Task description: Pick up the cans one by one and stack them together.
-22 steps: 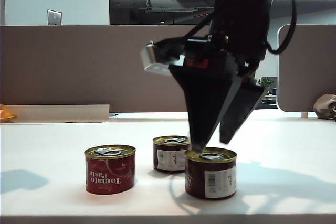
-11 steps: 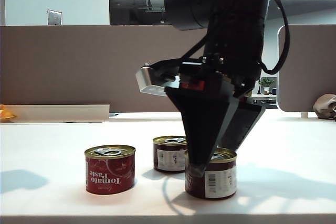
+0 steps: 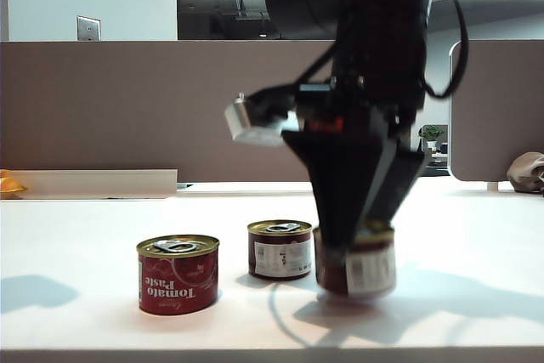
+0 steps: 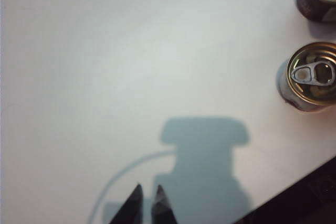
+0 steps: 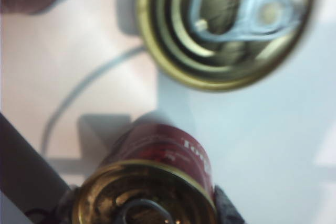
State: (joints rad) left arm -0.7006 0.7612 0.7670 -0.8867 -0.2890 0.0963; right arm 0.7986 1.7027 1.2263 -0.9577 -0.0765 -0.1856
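The right gripper [image 3: 353, 252] is clamped on the front maroon can [image 3: 357, 268], which sits between its fingers, blurred and seemingly just off the table [image 3: 85, 235], beside the second maroon can [image 3: 279, 250] and the red can [image 3: 178, 275]. The right wrist and exterior views both show its gold lid; only the left wrist view shows the left gripper [image 4: 146, 205], tips pinched together above bare tabletop
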